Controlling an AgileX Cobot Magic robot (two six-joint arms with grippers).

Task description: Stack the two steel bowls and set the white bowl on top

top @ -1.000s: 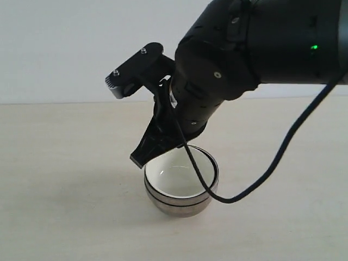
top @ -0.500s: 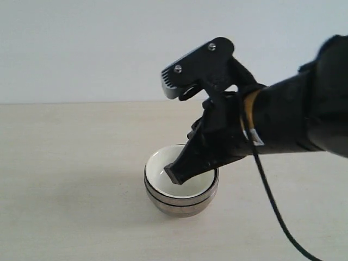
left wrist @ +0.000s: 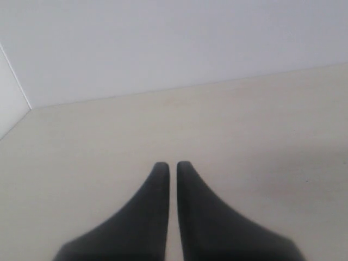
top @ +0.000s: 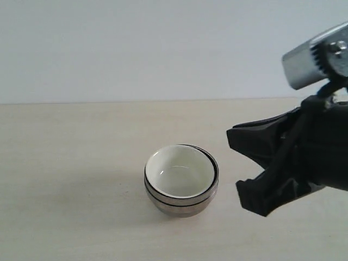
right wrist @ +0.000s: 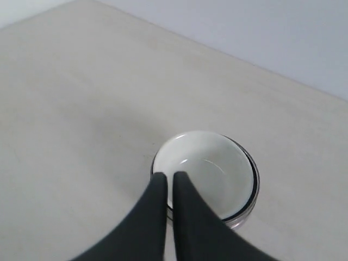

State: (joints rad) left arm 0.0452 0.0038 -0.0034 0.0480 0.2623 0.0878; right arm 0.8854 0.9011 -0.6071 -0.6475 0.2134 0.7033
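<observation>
The two steel bowls (top: pixel 182 205) sit nested on the table, only their shiny outer bands showing. The white bowl (top: pixel 179 171) rests inside them on top, upright and empty. In the right wrist view the white bowl (right wrist: pixel 212 166) lies just beyond my right gripper (right wrist: pixel 168 175), with a steel rim (right wrist: pixel 255 187) round it. The right gripper (top: pixel 238 167) hangs to the right of the stack, apart from it, its fingers nearly together and holding nothing. My left gripper (left wrist: pixel 172 165) is shut over bare table, with no bowl in its view.
The pale wooden table (top: pixel 65 163) stretches round the stack, with a light wall (top: pixel 136 43) behind it. The right arm's wrist camera housing (top: pixel 315 60) fills the upper right corner of the exterior view.
My right gripper has pulled back from over the bowls, to the right and toward the camera. The stacked bowls have not moved.
</observation>
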